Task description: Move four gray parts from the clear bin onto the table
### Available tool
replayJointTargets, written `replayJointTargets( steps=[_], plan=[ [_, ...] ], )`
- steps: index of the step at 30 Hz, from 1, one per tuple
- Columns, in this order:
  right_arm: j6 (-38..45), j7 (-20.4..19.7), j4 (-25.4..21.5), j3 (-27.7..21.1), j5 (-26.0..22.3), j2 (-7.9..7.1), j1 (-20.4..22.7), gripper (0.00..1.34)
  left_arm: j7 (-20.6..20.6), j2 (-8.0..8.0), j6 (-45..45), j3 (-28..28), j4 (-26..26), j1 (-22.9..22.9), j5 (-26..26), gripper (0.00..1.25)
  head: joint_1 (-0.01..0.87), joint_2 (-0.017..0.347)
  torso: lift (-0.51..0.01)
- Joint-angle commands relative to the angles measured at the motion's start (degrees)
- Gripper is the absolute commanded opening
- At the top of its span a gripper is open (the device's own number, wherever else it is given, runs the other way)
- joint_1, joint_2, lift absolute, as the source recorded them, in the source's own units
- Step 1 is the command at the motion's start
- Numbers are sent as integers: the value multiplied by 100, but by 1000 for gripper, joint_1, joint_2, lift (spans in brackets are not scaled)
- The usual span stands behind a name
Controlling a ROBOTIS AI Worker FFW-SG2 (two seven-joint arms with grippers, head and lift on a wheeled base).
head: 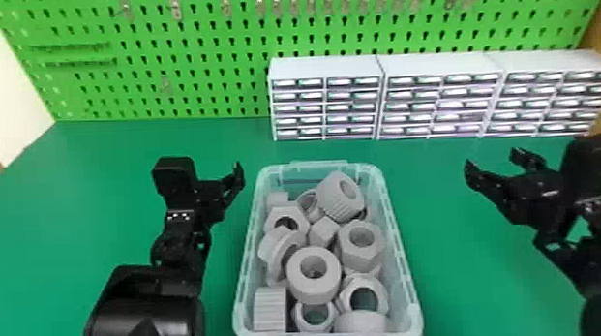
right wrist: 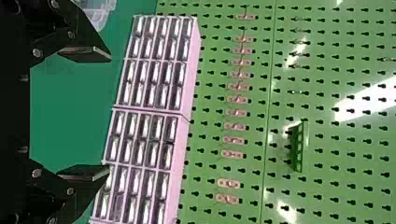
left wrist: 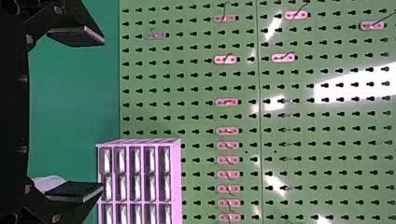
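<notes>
The clear bin (head: 402,252) stands on the green table between the two arms, filled with several gray parts such as a round ring (head: 314,275), a hex nut (head: 361,240) and a ribbed knob (head: 337,197). My left gripper (head: 227,183) is beside the bin's left side, open, nothing between its fingers. My right gripper (head: 490,159) is farther off to the bin's right, likewise open. In the left wrist view the left gripper (left wrist: 100,114) has its fingers wide apart; in the right wrist view the right gripper (right wrist: 107,114) does too.
White drawer cabinets (head: 325,101) line the back of the table (head: 105,164) from the middle to the right. Behind them rises a green pegboard (head: 203,62) with metal hooks. Bare table surface lies on either side of the bin.
</notes>
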Motion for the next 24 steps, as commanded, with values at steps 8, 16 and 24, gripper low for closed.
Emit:
replayJointTargets(
  steps=[8, 16, 24],
  plan=[
    [568, 68, -320, 154, 237, 2, -222, 914, -8, -32, 0, 3, 0, 9, -5, 1068, 693, 72, -52],
    [1130, 95, -627, 49, 272, 19, -468, 914, -8, -32, 0, 3, 0, 0, -14, 1068, 693, 72, -52],
    [2369, 191, -1111, 128, 264, -130, -758, 913, -17, -32, 0, 12, 9, 0, -49, 1068, 693, 72, -52]
  ],
)
